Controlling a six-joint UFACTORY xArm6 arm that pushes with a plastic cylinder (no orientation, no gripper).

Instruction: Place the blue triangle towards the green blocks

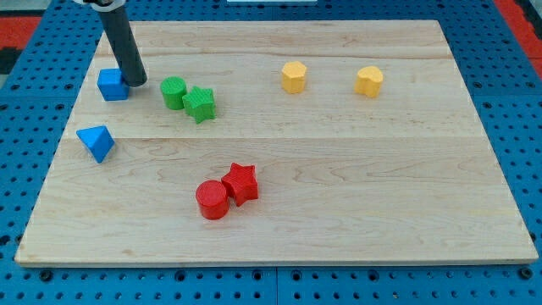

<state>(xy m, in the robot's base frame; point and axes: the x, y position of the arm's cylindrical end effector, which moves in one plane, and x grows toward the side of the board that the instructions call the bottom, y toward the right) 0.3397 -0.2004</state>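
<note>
Board [339, 195] of pale wood carries eight blocks: two blue, two green, two red, two yellow. My tip [135, 82] is a bare rod, with no jaws to spread or press together. It stands just beside the blue cube [112, 85], on its right, between it and the green cylinder [173, 92] that touches the green star [201, 103]. The blue triangle [96, 141] lies below-left, apart from my tip. I judge the approach step is in hand: next, the tip should go around to the triangle's left-lower side and push up-right.
</note>
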